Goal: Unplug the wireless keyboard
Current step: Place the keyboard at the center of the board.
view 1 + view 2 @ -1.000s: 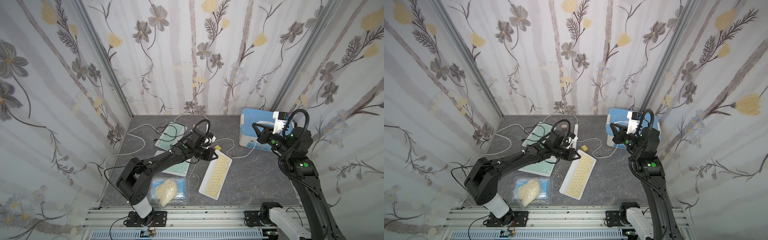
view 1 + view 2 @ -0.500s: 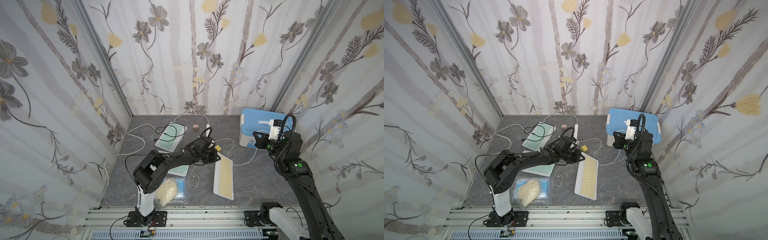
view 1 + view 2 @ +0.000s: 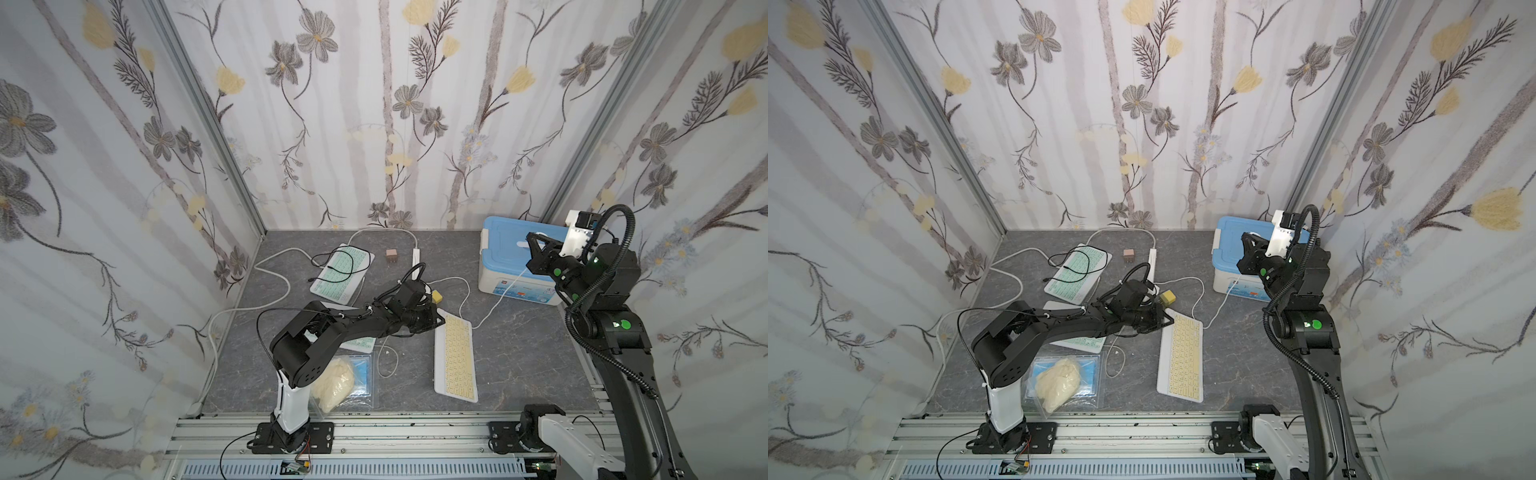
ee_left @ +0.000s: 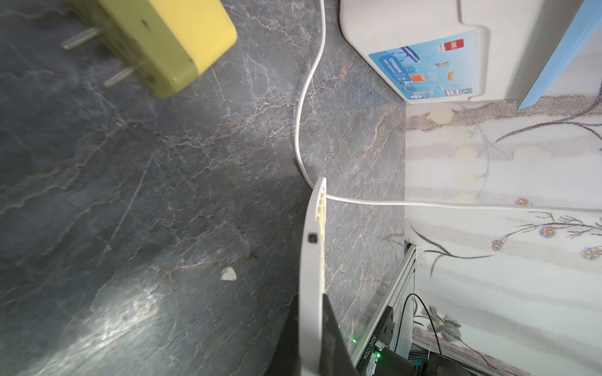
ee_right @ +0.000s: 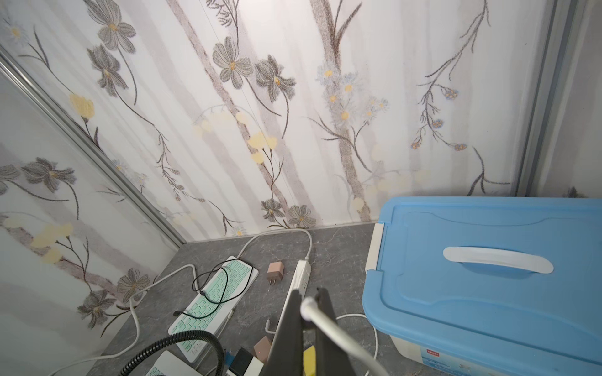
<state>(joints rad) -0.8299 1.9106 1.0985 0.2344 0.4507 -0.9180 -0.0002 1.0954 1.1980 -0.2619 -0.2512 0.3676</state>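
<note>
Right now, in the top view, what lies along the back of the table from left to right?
green keyboard → brown charger → white power strip → blue-lidded box

The grey marbled tabletop (image 3: 523,365) is carrying a yellow keyboard (image 3: 455,359), one end of it sitting between the left fingers (image 4: 332,341). A yellow adapter (image 3: 436,296) is lying just beyond those fingers, and a power strip (image 3: 416,257) and a brown adapter (image 3: 391,253) are lying farther out. A blue-lidded box (image 3: 507,270) is standing below the right fingers (image 5: 290,332). A white cable (image 4: 296,140) is trailing across the surface between both pairs. A green keyboard (image 3: 343,272) and a clear bag (image 3: 353,382) are lying well apart from either.
</note>
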